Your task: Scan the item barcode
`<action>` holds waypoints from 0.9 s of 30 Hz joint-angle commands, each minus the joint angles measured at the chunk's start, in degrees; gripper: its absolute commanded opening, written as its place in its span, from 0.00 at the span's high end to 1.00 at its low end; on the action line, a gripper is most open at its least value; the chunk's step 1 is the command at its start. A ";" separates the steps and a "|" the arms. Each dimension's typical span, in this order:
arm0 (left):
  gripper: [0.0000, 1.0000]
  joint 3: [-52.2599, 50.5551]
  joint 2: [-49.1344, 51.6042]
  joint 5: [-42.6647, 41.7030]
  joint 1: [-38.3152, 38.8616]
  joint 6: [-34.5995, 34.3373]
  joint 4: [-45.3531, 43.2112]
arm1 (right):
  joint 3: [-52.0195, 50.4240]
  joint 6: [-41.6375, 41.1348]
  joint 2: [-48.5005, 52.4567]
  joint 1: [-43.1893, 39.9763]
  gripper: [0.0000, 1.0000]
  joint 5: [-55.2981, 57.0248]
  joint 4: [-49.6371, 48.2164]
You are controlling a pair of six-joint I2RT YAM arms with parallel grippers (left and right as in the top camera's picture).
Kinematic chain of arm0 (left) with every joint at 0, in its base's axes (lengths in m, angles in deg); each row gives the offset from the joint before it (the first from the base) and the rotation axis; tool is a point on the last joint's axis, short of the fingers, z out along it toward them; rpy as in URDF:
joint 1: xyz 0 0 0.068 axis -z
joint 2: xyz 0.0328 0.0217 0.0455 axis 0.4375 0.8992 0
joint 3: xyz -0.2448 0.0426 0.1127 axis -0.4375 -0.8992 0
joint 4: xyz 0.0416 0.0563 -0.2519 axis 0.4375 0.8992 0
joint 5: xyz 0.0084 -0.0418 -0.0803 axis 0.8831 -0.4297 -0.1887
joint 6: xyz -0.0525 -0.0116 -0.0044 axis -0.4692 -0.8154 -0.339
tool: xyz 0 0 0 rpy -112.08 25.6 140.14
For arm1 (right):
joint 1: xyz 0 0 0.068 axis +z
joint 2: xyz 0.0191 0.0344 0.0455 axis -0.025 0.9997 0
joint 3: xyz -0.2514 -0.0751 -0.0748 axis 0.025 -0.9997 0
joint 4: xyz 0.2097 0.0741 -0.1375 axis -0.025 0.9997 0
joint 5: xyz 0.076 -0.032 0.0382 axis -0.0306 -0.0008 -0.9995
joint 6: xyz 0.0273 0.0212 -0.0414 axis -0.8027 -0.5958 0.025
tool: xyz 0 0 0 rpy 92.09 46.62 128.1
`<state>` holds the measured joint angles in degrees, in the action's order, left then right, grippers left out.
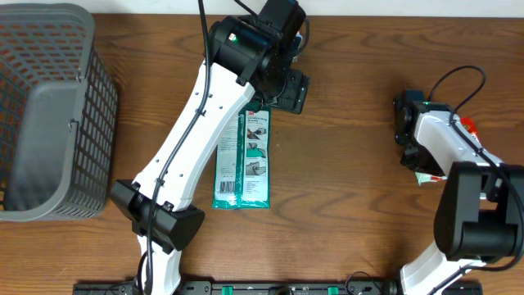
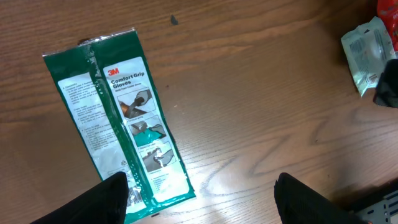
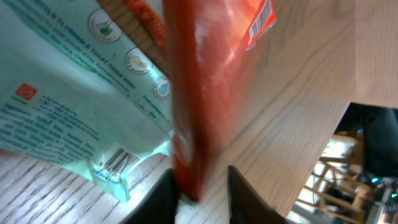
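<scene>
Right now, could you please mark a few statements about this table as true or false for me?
1. The green glove packet lies flat on the table. True.
2. The left gripper is clamped on the glove packet. False: it is open and grips nothing.
3. The gray basket stands on the left side of the table. True.
4. The red packet lies in the basket. False: it stands between the fingers of the right gripper.

This is a robotics lab bench, set up like a shop checkout. Robot arms (image 1: pixel 188 131) stand on a wooden table (image 1: pixel 352 180) beside a grey basket (image 1: pixel 97 123) and packaged goods (image 1: pixel 246 172).
</scene>
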<state>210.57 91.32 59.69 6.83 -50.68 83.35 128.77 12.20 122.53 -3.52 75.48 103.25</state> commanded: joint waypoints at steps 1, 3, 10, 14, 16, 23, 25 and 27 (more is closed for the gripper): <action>0.24 -0.07 0.33 0.79 0.02 0.76 0.15 | -0.17 -0.44 0.70 -0.28 0.52 2.25 -0.15; 0.24 -0.07 0.33 0.79 0.02 0.79 0.15 | -0.17 -0.42 0.68 -0.28 0.27 2.14 -0.11; 0.23 -0.07 0.33 3.82 0.00 2.67 0.28 | 5.22 2.95 0.63 0.09 0.15 -7.93 4.31; 0.23 -0.07 0.33 9.25 -0.24 2.43 2.58 | 9.20 12.79 0.00 2.19 0.13 -28.52 4.76; 0.23 -0.07 0.33 13.90 -1.03 1.27 6.05 | 9.53 21.40 0.00 3.69 0.12 -48.39 2.01; 0.23 -5.16 0.33 17.46 -6.62 -3.58 9.60 | 9.33 26.16 0.02 11.63 0.07 -66.69 -3.58; 0.23 -8.72 0.33 17.42 -8.55 -3.61 8.83 | 9.33 26.14 0.02 15.06 0.05 -66.55 -5.20; 0.24 -12.92 0.33 17.18 -10.27 -3.61 7.02 | 9.33 25.92 0.02 17.25 0.03 -66.53 -6.27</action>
<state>202.02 91.32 75.61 -1.43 -53.13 91.15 137.42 36.68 122.96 10.80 12.31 97.80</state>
